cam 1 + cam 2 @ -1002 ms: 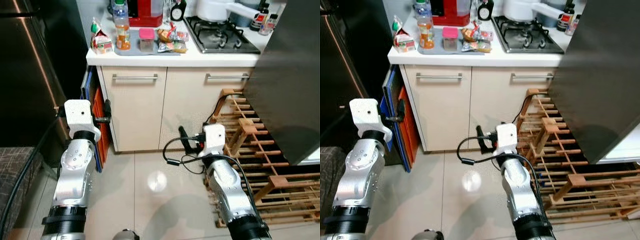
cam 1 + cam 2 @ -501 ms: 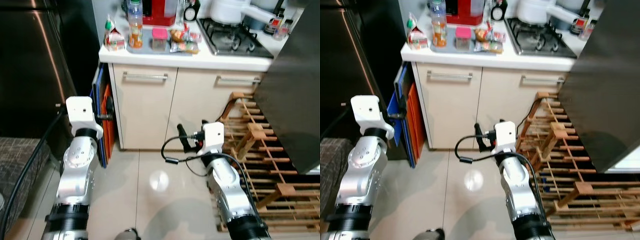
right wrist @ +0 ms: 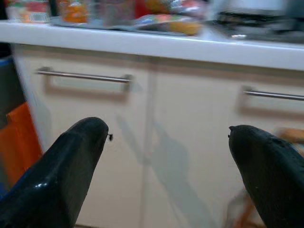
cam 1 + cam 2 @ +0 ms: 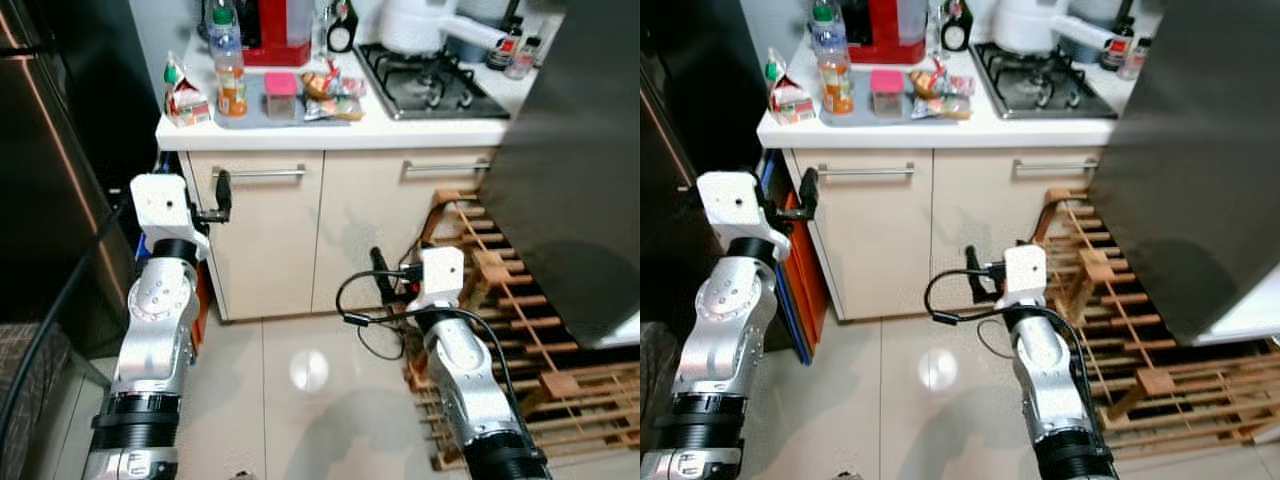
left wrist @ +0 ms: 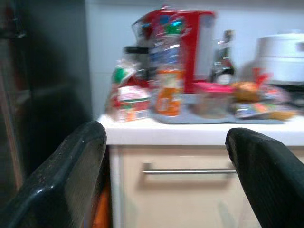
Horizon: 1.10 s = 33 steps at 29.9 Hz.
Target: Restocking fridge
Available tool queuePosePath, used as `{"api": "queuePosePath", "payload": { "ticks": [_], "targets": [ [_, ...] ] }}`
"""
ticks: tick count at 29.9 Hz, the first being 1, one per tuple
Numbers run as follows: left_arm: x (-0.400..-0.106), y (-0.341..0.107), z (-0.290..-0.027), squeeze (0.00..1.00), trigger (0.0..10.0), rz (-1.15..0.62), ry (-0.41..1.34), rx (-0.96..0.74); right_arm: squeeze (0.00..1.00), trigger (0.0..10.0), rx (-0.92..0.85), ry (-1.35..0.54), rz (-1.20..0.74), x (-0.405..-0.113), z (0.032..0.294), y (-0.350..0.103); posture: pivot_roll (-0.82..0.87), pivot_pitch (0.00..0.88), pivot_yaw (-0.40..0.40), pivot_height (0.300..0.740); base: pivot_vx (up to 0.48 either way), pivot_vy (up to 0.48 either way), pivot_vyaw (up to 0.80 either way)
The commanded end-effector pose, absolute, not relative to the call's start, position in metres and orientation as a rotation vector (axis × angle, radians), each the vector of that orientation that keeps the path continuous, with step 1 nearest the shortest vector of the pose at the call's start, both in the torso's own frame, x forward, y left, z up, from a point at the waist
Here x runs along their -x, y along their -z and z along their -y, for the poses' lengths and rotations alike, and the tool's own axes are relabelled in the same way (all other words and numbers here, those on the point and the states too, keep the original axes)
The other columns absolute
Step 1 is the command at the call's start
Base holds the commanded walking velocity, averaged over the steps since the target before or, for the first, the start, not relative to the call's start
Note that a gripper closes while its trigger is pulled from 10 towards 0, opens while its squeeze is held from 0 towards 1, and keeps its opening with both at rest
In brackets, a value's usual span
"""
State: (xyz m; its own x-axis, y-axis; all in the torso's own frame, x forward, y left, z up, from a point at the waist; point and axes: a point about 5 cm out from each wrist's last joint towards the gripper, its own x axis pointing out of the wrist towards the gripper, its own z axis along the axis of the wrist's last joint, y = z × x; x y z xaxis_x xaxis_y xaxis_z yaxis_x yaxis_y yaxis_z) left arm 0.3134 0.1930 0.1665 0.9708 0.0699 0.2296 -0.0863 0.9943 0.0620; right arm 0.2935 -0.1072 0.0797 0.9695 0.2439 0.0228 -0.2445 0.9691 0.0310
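**Left eye view: approach hazards before first pickup**

You have both grippers empty and spread wide. The left gripper (image 4: 222,192) sits just before the cabinet handle (image 4: 262,173); the right gripper (image 4: 382,275) hangs lower, near the wooden rack (image 4: 520,290). Stock waits on and beside the grey tray (image 4: 252,108): orange juice bottle (image 4: 230,78), milk carton (image 4: 184,97), pink-lidded tub (image 4: 281,95), snack packets (image 4: 332,88).

Expect three risks:
- Fingers striking the counter edge (image 4: 330,135) if you raise late.
- The right arm's loose cable (image 4: 362,318) snagging the rack.
- The tall bottle tipping under a glancing touch.

Both silver arms reach forward, left gripper (image 5: 164,175) raised at left of frame, right gripper (image 3: 171,166) lower at centre; jaws of both spread wide.
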Motion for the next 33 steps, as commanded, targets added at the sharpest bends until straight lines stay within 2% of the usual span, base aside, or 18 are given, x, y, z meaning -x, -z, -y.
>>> {"api": "queuePosePath", "payload": {
  "ticks": [1,5,11,19,30,33],
  "targets": [
    [-0.316,-0.173,-0.191,0.0,10.0,0.255,-0.074,-0.06,0.0,10.0,-0.017,-0.263,0.049,-0.295,0.104,-0.087,-0.04,0.0,-0.023,0.74,0.48,0.0,0.8],
    [-0.316,-0.175,-0.19,0.0,10.0,0.264,-0.068,-0.059,0.0,10.0,-0.017,-0.256,0.053,-0.296,0.105,-0.088,-0.04,0.0,-0.027,0.74,0.48,0.0,0.8],
    [-0.318,-0.191,-0.182,0.0,10.0,0.324,-0.046,-0.034,0.0,10.0,-0.012,-0.245,0.058,-0.298,0.11,-0.09,-0.05,0.0,-0.039,0.74,0.48,0.0,0.0],
    [-0.313,-0.257,-0.181,0.0,10.0,0.545,-0.051,-0.061,0.0,10.0,0.011,-0.275,0.106,-0.298,0.105,-0.1,-0.03,0.0,-0.045,0.74,0.48,0.0,0.0],
    [-0.336,-0.283,-0.17,0.0,10.0,0.526,0.033,-0.006,0.0,10.0,-0.007,-0.301,0.154,-0.307,0.093,-0.115,-0.02,0.0,-0.042,0.74,0.48,0.0,0.0],
    [-0.351,-0.297,-0.155,0.0,10.0,0.474,0.036,0.036,0.0,10.0,-0.009,-0.311,0.196,-0.304,0.09,-0.126,-0.02,0.0,-0.042,0.74,0.303,0.0,0.0]
  ]
}}
